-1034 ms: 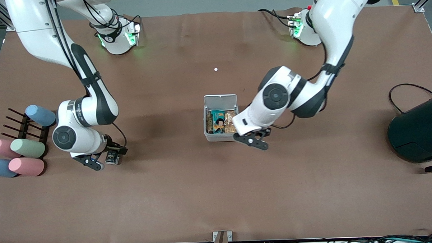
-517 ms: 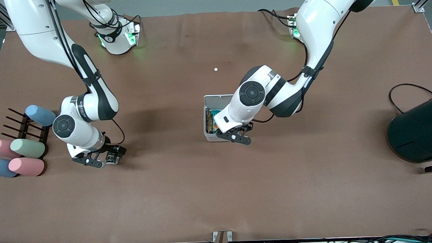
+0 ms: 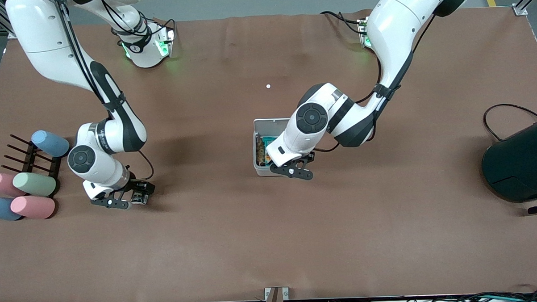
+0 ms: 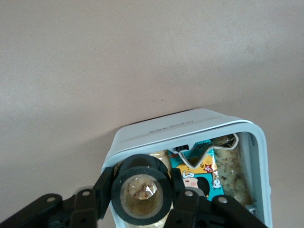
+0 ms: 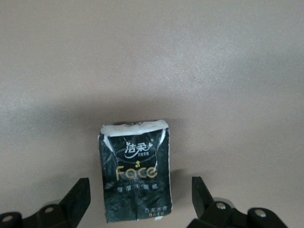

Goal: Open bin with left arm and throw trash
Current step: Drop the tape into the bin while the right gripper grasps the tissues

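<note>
The light-grey bin (image 3: 259,168) stands mid-table with its top open. In the left wrist view the bin (image 4: 259,156) holds a teal printed snack wrapper (image 4: 202,173) and brownish lumps. My left gripper (image 3: 291,170) hangs over the bin's open top, shut on the dark brown tape ring (image 4: 141,194). My right gripper (image 3: 116,202) is low at the right arm's end of the table. It is open, with the black printed packet (image 5: 136,173) lying on the table between its fingers, also seen in the front view (image 3: 139,198). I see no white paper scrap.
Several pastel cylinders (image 3: 28,186) lie by a black rack (image 3: 25,157) at the right arm's end. A big dark teal round container (image 3: 523,164) with a cable sits at the left arm's end. A tiny white dot (image 3: 268,85) lies farther from the front camera than the bin.
My left gripper moved from beside the bin to over its open top, carrying the tape ring, and now holds still. My right gripper shifted a little nearer to the front camera around the packet.
</note>
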Robot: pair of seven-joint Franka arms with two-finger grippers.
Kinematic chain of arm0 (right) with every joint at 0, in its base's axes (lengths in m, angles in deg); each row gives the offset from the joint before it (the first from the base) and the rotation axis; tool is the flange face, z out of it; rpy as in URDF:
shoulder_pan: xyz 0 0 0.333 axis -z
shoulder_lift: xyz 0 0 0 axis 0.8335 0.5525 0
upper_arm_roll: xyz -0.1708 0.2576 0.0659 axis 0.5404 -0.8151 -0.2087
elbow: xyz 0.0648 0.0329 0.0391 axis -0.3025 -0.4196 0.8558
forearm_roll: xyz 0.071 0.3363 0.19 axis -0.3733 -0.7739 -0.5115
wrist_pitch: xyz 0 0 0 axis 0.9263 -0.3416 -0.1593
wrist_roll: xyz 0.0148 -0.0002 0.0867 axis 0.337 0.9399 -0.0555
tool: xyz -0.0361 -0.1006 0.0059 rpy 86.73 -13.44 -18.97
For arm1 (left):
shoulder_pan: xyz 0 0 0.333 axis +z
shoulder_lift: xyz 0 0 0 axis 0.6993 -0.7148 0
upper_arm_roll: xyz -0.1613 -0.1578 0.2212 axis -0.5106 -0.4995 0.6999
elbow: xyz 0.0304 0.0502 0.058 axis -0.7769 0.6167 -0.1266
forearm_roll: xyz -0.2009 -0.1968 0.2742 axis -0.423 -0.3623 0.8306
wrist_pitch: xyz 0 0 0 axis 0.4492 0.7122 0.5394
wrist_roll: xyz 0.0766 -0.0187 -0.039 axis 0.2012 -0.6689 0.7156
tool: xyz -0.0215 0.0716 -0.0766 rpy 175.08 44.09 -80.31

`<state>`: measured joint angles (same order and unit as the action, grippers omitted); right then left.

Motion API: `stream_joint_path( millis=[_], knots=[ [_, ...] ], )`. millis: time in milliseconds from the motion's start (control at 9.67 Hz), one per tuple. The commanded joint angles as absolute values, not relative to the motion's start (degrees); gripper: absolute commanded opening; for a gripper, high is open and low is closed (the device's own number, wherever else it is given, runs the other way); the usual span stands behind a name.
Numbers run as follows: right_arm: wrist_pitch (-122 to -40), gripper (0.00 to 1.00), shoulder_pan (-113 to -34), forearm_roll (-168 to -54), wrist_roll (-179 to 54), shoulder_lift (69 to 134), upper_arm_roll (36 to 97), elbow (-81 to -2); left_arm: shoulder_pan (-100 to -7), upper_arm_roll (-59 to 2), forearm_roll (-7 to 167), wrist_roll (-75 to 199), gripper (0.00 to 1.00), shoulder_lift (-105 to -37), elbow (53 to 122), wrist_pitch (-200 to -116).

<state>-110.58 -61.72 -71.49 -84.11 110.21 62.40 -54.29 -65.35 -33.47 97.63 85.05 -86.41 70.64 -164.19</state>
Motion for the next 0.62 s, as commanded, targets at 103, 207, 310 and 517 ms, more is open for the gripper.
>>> stream_joint_path(
  millis=[103,207,310,517],
  knots=[
    [-110.2,0.03,-60.9,-70.0,-84.0,109.8,61.3,-54.8,-65.6,-33.0,101.0,85.7,1.00,-86.1,71.1,-163.2],
    [-110.2,0.00,-61.1,-70.0,-84.2,109.8,61.3,-54.9,-65.6,-33.0,100.9,85.8,1.00,-86.0,71.0,-163.2],
    [-109.9,0.00,-61.1,-70.0,-84.3,109.7,61.3,-55.2,-65.4,-33.0,100.9,85.7,1.00,-86.0,71.0,-163.2],
    [-102.3,0.00,-60.9,-70.2,-84.7,108.0,61.2,-54.0,-64.9,-33.0,101.0,85.6,1.00,-85.1,70.6,-161.0]
  ],
)
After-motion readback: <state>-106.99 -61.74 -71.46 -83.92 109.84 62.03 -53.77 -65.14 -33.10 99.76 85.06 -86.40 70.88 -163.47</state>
